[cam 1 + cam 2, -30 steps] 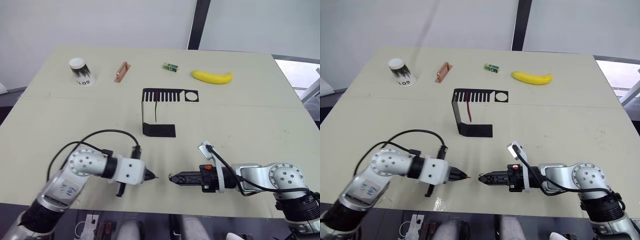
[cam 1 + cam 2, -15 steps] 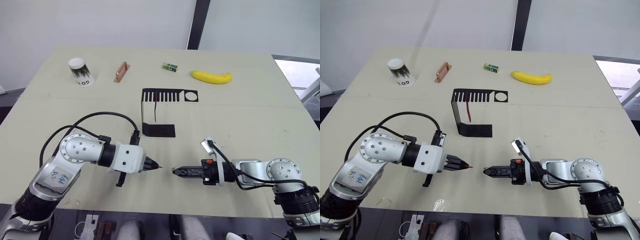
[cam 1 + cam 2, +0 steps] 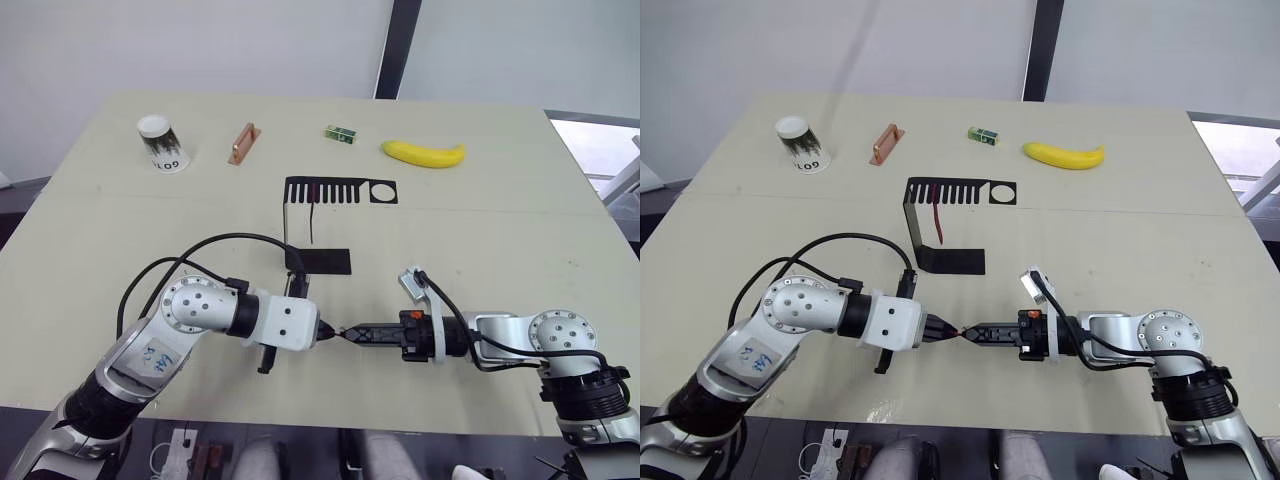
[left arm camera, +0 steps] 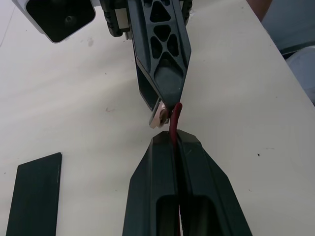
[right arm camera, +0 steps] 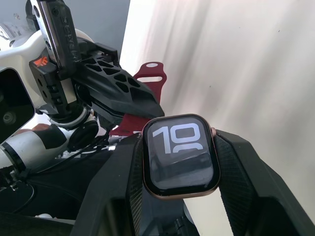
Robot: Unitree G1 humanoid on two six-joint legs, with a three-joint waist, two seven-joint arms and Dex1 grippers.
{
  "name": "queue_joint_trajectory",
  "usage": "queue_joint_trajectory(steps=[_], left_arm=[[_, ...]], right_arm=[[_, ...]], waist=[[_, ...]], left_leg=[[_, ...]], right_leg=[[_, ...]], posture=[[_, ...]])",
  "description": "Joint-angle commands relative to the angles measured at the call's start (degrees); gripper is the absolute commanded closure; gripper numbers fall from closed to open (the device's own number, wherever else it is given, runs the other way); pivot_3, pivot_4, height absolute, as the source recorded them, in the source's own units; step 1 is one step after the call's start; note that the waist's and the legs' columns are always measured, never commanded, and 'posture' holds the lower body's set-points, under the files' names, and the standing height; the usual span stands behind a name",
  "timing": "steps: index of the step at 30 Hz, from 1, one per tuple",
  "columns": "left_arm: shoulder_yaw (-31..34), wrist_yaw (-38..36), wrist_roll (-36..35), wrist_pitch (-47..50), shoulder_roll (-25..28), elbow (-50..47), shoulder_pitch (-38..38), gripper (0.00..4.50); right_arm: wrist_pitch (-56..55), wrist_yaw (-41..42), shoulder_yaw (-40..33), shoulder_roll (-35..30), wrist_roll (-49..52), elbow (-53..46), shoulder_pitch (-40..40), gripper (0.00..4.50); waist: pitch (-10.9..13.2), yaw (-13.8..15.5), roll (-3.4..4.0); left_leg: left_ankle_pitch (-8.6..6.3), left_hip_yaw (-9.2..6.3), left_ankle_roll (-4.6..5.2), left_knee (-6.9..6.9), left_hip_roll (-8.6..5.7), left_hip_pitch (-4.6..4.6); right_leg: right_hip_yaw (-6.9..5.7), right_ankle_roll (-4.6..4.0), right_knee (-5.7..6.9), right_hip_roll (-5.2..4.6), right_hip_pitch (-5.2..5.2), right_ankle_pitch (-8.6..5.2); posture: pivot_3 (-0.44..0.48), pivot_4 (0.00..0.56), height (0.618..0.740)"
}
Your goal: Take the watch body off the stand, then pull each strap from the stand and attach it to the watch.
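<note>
My right gripper point(image 5: 179, 169) is shut on the watch body point(image 5: 179, 155), whose dark screen shows light digits. My left gripper point(image 4: 175, 140) is shut on a dark red strap point(image 4: 175, 115). The strap's free end touches the rose-gold edge of the watch body point(image 4: 158, 117). Both grippers meet tip to tip low over the table in front of the stand point(image 3: 339, 190), left gripper point(image 3: 326, 334) against right gripper point(image 3: 350, 333). A second dark red strap point(image 3: 936, 222) hangs from a slot in the stand's top plate.
Along the table's far side stand a paper cup point(image 3: 162, 143), a copper-coloured block point(image 3: 242, 143), a small green block point(image 3: 341, 133) and a banana point(image 3: 424, 153). The stand's black base point(image 3: 320, 262) lies just beyond the grippers. The table's front edge is close behind both arms.
Both grippers have moved toward each other and a little further onto the table. The gap between their tips has closed, and the strap's end now touches the watch body.
</note>
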Motion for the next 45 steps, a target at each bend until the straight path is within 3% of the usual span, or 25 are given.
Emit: queue_joint_trajectory(steps=[1,10,22,45], left_arm=[[0.82,0.39,0.12,-1.01,-0.06,0.01,-0.79,4.50],[4.37,-0.72,-3.33,-0.68,0.97,-1.58,-0.07,4.50],[2.32,0.21,-3.92,1.07,-0.47,-3.31,0.36,4.50],[4.08,-0.67,-5.18,0.55,2.33,-3.79,1.79,4.50]], right_arm=[[0.20,-0.68,-0.51,0.10,2.30,-1.39,-0.25,2.92],[0.53,-0.70,-0.41,-0.02,1.85,-0.90,-0.32,2.92],[0.56,-0.99,-0.24,0.37,1.85,-0.80,-0.60,2.92],[0.28,-1.35,-0.42,0.59,1.68,-0.98,-0.18,2.92]], waist=[[0.00,0.00,0.00],[0.00,0.00,0.00],[0.00,0.00,0.00],[0.00,-0.03,0.00]], left_leg=[[0.00,0.00,0.00,0.00,0.00,0.00],[0.00,0.00,0.00,0.00,0.01,-0.01],[0.00,0.00,0.00,0.01,0.00,0.00],[0.00,0.00,0.00,0.01,0.00,0.00]], right_leg=[[0.00,0.00,0.00,0.00,0.00,0.00],[0.00,0.00,0.01,0.00,-0.01,0.00],[0.00,0.00,0.00,0.00,-0.01,0.00],[0.00,0.00,0.00,-0.01,-0.01,0.00]], posture=[[0.000,0.150,0.739],[0.000,0.150,0.739],[0.000,0.150,0.739],[0.000,0.150,0.739]])
